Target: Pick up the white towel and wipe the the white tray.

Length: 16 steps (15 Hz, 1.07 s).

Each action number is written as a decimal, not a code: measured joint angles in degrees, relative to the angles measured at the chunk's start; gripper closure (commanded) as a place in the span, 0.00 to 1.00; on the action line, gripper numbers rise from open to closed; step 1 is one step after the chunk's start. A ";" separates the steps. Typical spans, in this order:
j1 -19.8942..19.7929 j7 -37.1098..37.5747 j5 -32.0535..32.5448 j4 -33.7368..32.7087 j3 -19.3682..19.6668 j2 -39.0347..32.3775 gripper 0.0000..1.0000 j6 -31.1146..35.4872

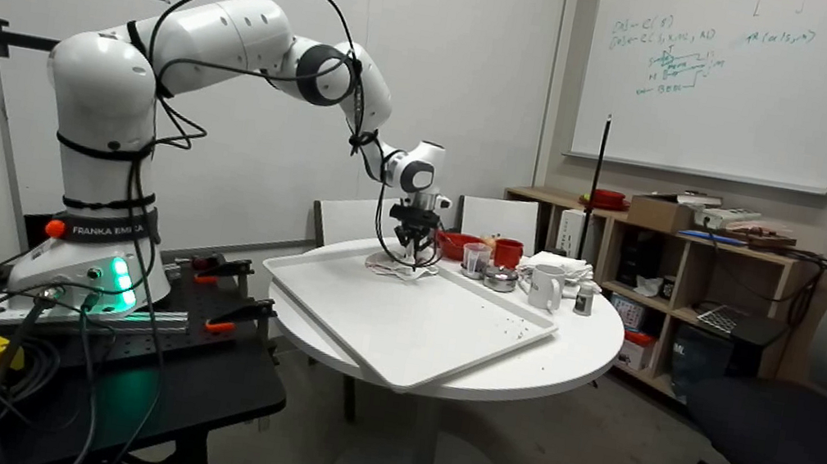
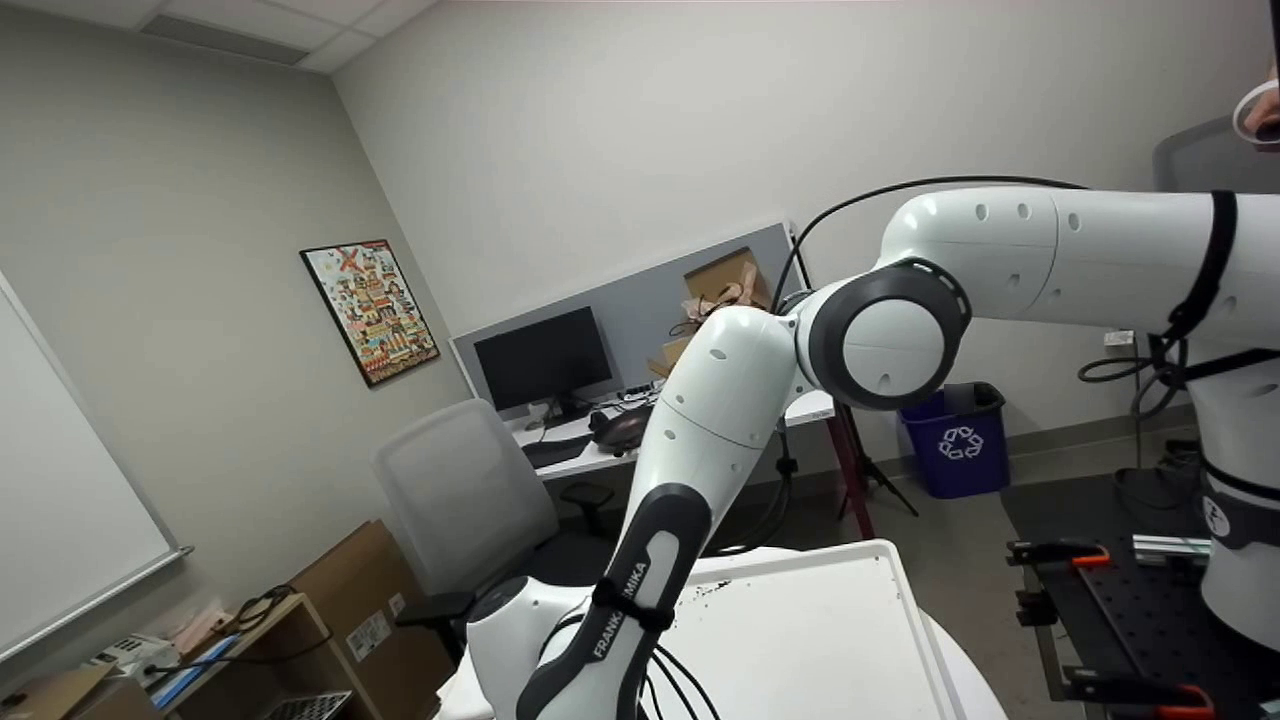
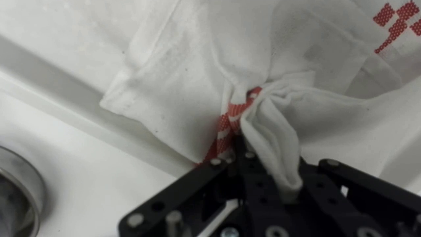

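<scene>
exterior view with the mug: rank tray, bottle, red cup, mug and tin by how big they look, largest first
Largest: tray
Next: mug
Then: red cup and tin, too alike to rank
Smallest: bottle

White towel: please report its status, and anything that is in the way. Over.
Hand shut on white towel. Towel's loose part lying on white tray. Metal container standing beside tray; might hinder wide wiping.
</scene>
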State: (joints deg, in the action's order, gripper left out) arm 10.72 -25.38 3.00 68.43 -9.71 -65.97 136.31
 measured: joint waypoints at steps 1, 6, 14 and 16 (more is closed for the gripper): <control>0.12 0.29 0.04 -0.48 0.09 -0.31 0.98 -0.26; 0.14 1.66 0.05 -3.20 0.25 -1.74 0.98 -2.21; -0.25 2.34 0.05 -4.60 0.63 -2.45 0.98 -2.72; -0.26 2.34 0.05 -4.57 0.65 -2.45 0.98 -2.66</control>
State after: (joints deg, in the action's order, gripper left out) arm 10.47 -23.04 3.05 63.86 -9.07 -68.42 133.65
